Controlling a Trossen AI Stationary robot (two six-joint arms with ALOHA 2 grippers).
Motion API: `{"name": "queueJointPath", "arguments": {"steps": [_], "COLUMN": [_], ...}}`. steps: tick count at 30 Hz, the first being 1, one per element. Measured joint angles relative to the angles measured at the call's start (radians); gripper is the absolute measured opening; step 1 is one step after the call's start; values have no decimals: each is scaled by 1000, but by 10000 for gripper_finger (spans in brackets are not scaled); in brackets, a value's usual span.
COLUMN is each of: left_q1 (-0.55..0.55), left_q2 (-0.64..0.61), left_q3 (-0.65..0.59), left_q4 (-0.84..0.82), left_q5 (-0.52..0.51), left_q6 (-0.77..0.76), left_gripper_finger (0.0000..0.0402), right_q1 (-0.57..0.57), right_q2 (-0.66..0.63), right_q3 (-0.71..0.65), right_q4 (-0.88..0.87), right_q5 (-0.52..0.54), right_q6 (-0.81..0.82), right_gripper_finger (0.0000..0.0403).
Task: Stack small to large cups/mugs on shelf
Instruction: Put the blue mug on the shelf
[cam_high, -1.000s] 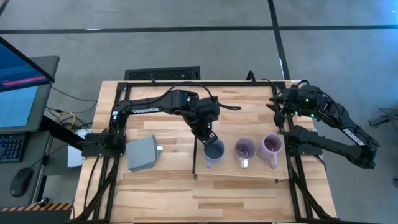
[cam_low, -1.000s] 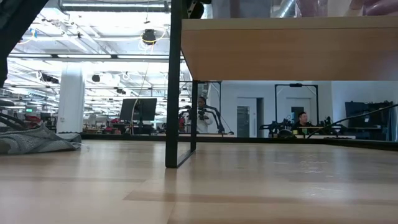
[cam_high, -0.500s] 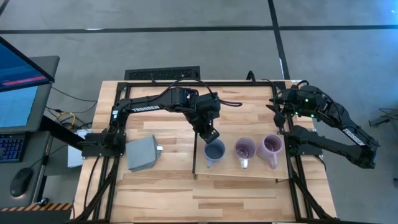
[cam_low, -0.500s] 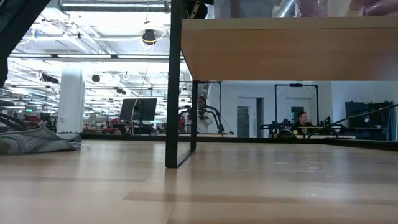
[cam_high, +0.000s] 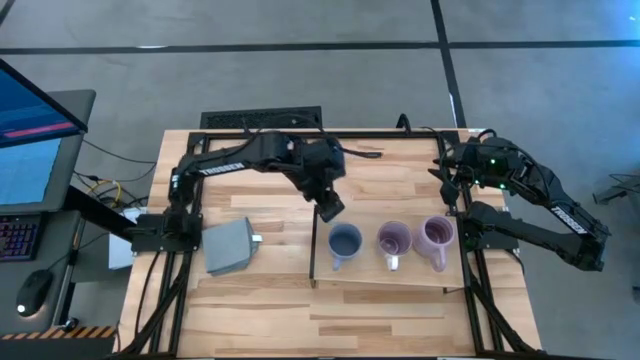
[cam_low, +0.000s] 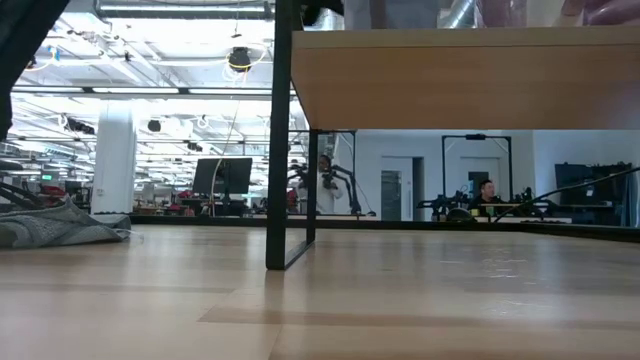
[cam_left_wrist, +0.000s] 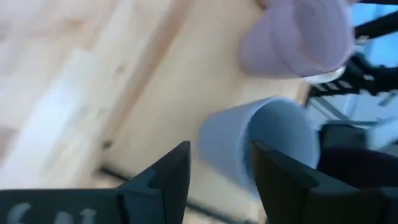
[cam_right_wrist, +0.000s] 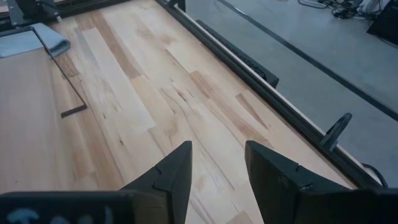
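Left gripper (cam_high: 330, 207) fingers apart and empty, just far-left of the blue-grey mug (cam_high: 344, 243), two lavender mugs (cam_high: 394, 240) to its right in a row on the shelf (cam_high: 380, 272), grey cloth (cam_high: 229, 246) left on the table, right gripper (cam_high: 446, 178) parted, far right

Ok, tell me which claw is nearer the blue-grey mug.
Left. The left claw hangs open just beyond the blue-grey mug on the shelf, clear of it. The right claw waits by the table's far right edge, past both purple mugs.
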Motion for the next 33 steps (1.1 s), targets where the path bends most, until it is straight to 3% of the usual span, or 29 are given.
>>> {"name": "queueJointPath", "arguments": {"steps": [4, 12, 23, 28, 33], "left_q1": [3, -83, -229, -285, -311], "left_q2": [-51, -73, -69, -66, -72], "left_q3": [1, 0, -68, -169, -179], "left_q4": [-103, -285, -278, -184, -141], "left_q5": [-111, -116, -169, -154, -148], "left_q6": [17, 120, 113, 130, 164], "left_gripper_finger": [158, 158, 158, 158, 158], "right_q1": [0, 0, 0, 0, 1], "right_q2": [0, 0, 0, 0, 0], "right_q3": [0, 0, 0, 0, 0], "right_q4": [0, 2, 42, 33, 29], "right_q5": [0, 0, 0, 0, -4], "right_q6": [0, 35, 137, 153, 193], "right_gripper_finger": [173, 171, 171, 173, 171]}}
